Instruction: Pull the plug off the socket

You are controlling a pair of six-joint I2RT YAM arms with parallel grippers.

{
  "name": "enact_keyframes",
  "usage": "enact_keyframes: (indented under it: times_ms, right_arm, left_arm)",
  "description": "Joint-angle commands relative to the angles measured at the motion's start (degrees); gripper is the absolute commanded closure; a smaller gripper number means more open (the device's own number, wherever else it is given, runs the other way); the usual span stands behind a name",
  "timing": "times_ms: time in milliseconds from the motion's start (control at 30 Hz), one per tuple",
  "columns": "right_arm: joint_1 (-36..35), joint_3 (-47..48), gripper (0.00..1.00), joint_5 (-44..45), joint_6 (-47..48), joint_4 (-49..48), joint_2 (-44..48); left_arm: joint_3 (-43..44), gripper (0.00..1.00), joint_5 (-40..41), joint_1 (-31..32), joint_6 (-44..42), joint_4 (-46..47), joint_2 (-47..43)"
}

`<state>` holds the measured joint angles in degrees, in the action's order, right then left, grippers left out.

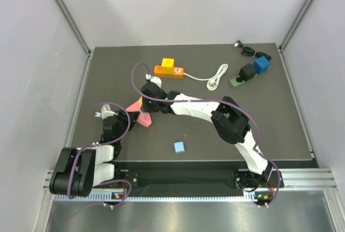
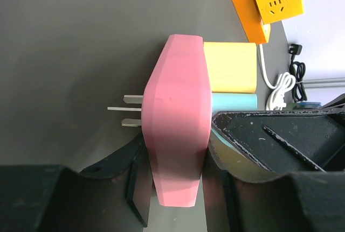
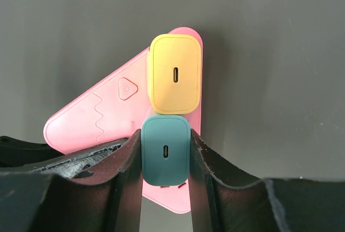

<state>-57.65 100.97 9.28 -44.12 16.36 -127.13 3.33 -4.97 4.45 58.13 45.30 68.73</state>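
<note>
Right jaws clench the teal plug (image 3: 165, 146), seated in the pink socket (image 3: 91, 119) beside a yellow plug (image 3: 174, 73). Left jaws grip that socket, over the tabletop's (image 1: 259, 124) left half. The plug's long axis runs straight out of the socket face, toward the right arm (image 1: 199, 108).

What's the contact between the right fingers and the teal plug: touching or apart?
Touching. The right wrist view shows both right fingers pressed against the teal plug with no gap, the plug seated in the pink socket.
</note>
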Motion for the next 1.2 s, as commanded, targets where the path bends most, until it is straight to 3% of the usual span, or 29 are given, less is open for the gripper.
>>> enact_keyframes:
  times_ms: [0,100,267,533,867,1033,1167]
  right_arm:
    - [-0.2,0.1,1.0,3.4,-1.1,-2.3,7.9]
    - [0.0,-5.0,1.0,4.9,-3.0,-5.3,11.6]
    - [-0.5,-20.4,1.0,11.8,-6.5,-22.9,19.3]
    - [0.5,-12.2,1.0,5.8,-5.1,-13.4,14.8]
    - [0.1,-15.7,1.0,6.5,-4.8,-13.0,16.3]
    - [1.1,-18.5,1.0,5.0,4.6,-9.4,21.1]
    - [5.8,-26.6,1.0,-6.1,12.6,-9.4,27.4]
  left_arm:
    - [-0.9,1.0,4.4,0.0,-0.9,-9.9,0.6]
    - [-1.0,1.0,4.4,0.6,-0.7,-9.8,0.4]
    - [-0.2,1.0,7.3,1.4,-0.2,-11.6,0.3]
    - [0.0,1.0,9.1,3.0,-0.9,-11.9,-0.2]
    - [0.0,1.0,10.3,3.8,-0.5,-12.2,-0.4]
    - [-0.3,1.0,9.5,3.8,-2.1,-11.5,-0.4]
    - [-0.7,1.0,8.8,3.8,-3.3,-10.4,-0.4]
